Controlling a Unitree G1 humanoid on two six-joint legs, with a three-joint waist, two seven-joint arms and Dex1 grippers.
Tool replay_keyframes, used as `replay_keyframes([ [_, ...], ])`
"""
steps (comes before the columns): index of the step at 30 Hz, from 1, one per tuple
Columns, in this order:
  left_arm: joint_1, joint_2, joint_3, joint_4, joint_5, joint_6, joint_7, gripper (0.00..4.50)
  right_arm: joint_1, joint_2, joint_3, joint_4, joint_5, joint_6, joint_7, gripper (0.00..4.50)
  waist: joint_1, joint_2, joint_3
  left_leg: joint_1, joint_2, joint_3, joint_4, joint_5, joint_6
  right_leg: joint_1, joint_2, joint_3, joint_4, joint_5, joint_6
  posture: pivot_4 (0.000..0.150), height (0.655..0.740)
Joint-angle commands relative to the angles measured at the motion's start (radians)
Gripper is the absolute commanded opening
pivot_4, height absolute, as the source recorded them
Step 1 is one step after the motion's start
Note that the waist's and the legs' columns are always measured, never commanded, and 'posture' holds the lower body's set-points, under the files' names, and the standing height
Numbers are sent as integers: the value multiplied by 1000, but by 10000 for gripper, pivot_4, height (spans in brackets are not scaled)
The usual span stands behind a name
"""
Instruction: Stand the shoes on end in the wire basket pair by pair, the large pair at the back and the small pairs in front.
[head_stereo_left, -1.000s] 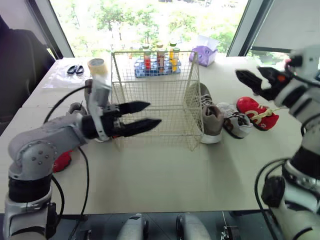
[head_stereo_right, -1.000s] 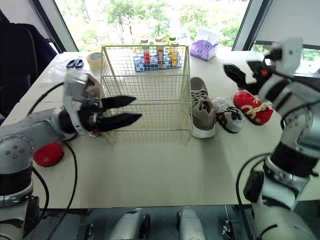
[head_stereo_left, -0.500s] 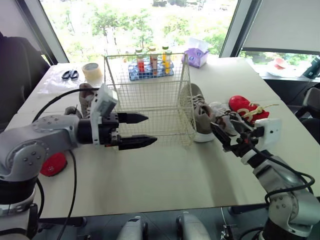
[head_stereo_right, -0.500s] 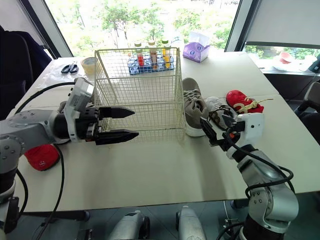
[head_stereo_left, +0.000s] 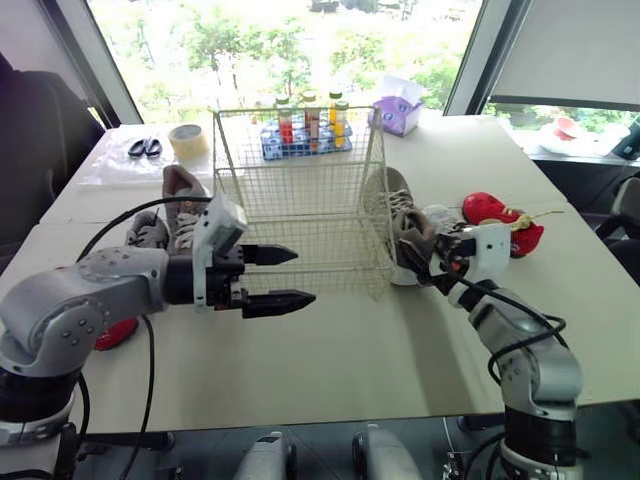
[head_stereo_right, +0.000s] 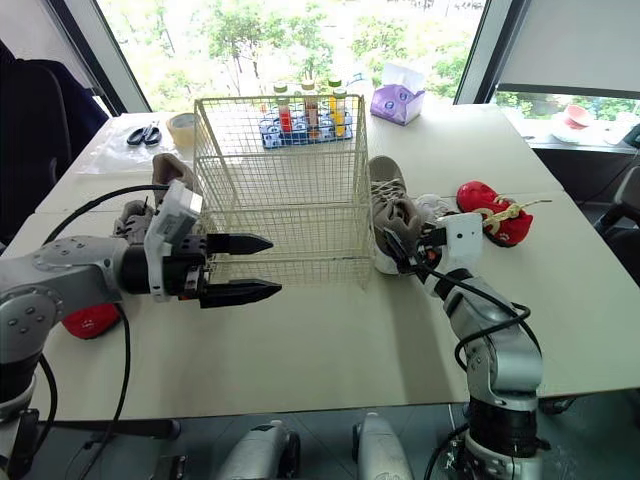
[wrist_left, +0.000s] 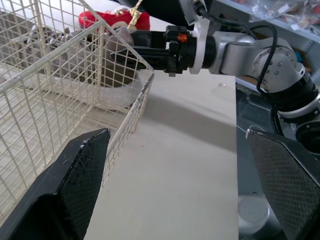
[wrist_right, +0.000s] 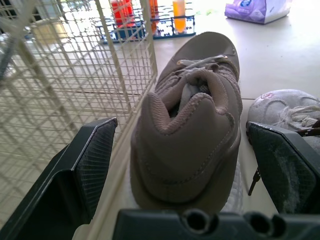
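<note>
**Surface** (head_stereo_left: 330, 350): pale top carrying all items.
**Wire basket** (head_stereo_left: 300, 200): no shoes in it yet. It stands just beside the R gripper (head_stereo_right: 400, 245) on its inboard side, and just ahead of the L gripper (head_stereo_left: 302, 276).
**Large taupe shoe** (wrist_right: 192, 135): flat on its sole, dead ahead of the R gripper, heel end nearest and toe end farthest. Long axis runs straight away along the gripper's own line, parallel w/ the basket wall just beside it.
**Grey shoes** (head_stereo_left: 180, 195): behind the L gripper, beside its arm.
**Small white shoe** (wrist_right: 287, 107) & **red shoe** (head_stereo_left: 497, 213): outboard of the R gripper, past the taupe shoe.
**R gripper:** spread wide, holding nothing, fingers either side of the heel. Contact prob. not yet made, though hard to tell.
**L gripper:** parted, holding nothing, well apart from the taupe shoe.
**Judgement:** R arm is nearer. Next move is to close across the heel's width, then tip the shoe on end at the basket's back.
</note>
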Motion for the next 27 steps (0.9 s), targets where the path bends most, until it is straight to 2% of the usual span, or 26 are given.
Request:
replay_keyframes([
  [1, 7, -2, 29, -25, 1, -22, 8, 45000, -20, -11, 12, 10, 0, -53, -7, 44846, 0, 0, 0, 0, 0, 0, 0, 0, 0, 0, 0, 0, 0, 0, 0, 1500, 7400],
  [13, 16, -13, 18, -19, 34, -43, 9, 45000, -116, -24, 60, 211, -31, -45, -61, 44846, -3, 0, 0, 0, 0, 0, 0, 0, 0, 0, 0, 0, 0, 0, 0, 1500, 7400],
  [16, 17, -14, 19, -20, 43, -46, 8, 45000, -111, -27, 72, 228, -32, -51, -57, 36569, -3, 0, 0, 0, 0, 0, 0, 0, 0, 0, 0, 0, 0, 0, 0, 1500, 7400],
  [24, 17, -17, 19, -15, 67, -58, -2, 45000, -89, -29, 80, 226, -42, -61, -77, 5955, -4, -2, -1, 3, 0, 0, 0, 0, 0, 3, 0, 0, 0, 0, 0, 1500, 7400],
  [25, 17, -18, 17, -12, 70, -62, -3, 45000, -88, -31, 74, 215, -45, -67, -84, 3545, -4, -2, -1, 3, 0, 0, 0, 0, 0, 3, 0, 0, 0, 0, 0, 1500, 7400],
  [27, 17, -20, 12, -6, 80, -72, -6, 45000, -98, -32, 55, 192, -46, -81, -102, 3001, -3, -2, -1, 3, 0, 0, 0, 0, 1, 3, 0, 0, -1, 0, 0, 1500, 7400],
])
